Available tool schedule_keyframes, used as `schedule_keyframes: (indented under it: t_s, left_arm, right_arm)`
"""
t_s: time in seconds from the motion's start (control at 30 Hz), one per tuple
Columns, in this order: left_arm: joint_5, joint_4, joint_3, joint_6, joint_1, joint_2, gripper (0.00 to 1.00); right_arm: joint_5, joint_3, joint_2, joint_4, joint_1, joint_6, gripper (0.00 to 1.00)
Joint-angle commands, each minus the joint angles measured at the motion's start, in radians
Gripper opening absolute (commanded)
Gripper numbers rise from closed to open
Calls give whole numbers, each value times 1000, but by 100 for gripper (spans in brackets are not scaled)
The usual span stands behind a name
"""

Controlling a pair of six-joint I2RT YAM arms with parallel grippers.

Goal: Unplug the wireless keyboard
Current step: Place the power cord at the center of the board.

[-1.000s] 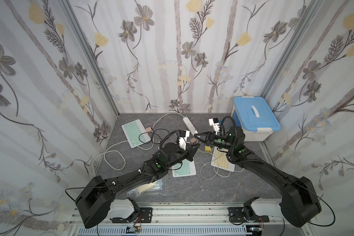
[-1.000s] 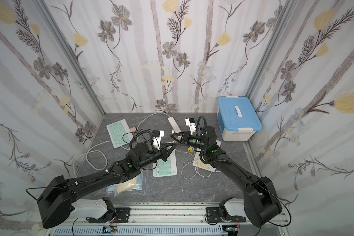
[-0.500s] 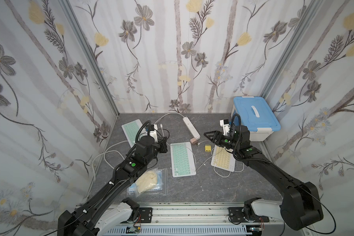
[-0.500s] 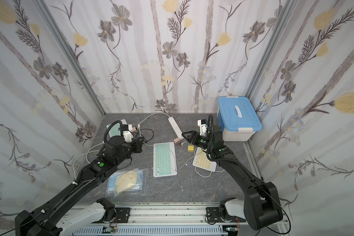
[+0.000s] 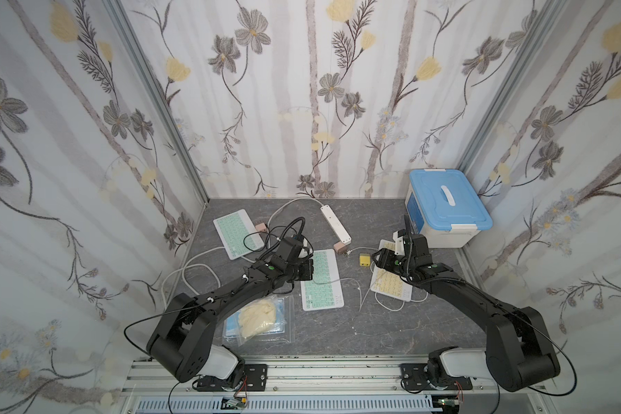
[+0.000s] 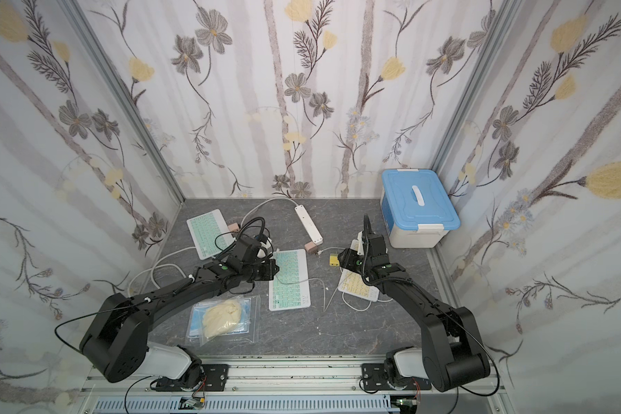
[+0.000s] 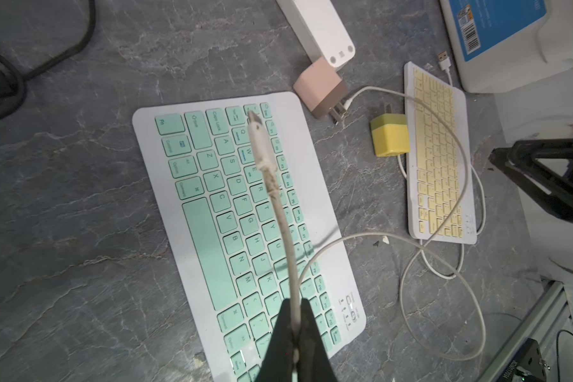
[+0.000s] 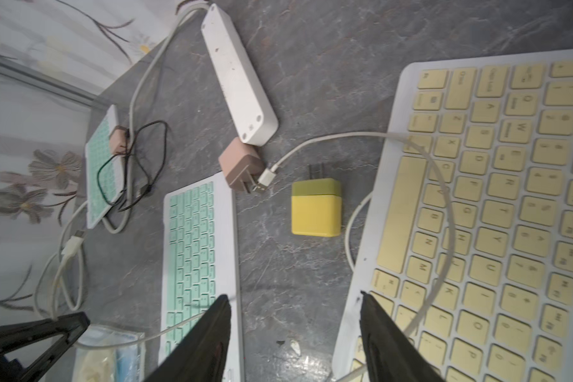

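The left gripper (image 7: 295,307) pinches the white charging cable (image 7: 280,211), its plug end poised free above the mint keyboard (image 7: 212,205) lying mid-frame, while the right gripper (image 8: 293,294) hovers spread and empty at lower centre.

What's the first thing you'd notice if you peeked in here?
The left gripper pinches a white cable, its plug end sticking out over the middle mint-green keyboard. Then the big blue-lidded box in the back right corner, and a little yellow charger cube beside the yellow keyboard.
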Motion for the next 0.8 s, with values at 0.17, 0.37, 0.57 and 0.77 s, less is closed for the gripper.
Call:
schedule_keyframes:
  t_s: [0.17,0.37,0.57,0.77]
  left_arm:
    - [-16,70,-20,25,-2,116,0]
    - [-49,79,-41,18,0,141,3]
    - [-79,55,-44,11,14,164,25]
    - [-76,56,-60,0,13,121,49]
  right_arm:
    - [-16,-21,141,62,-20,17,56]
    - [-41,-14,160,83,-30,33,51]
    - [-25,-21,22,46,-33,25,53]
    - [60,-59,-30,-1,-53,-21,57]
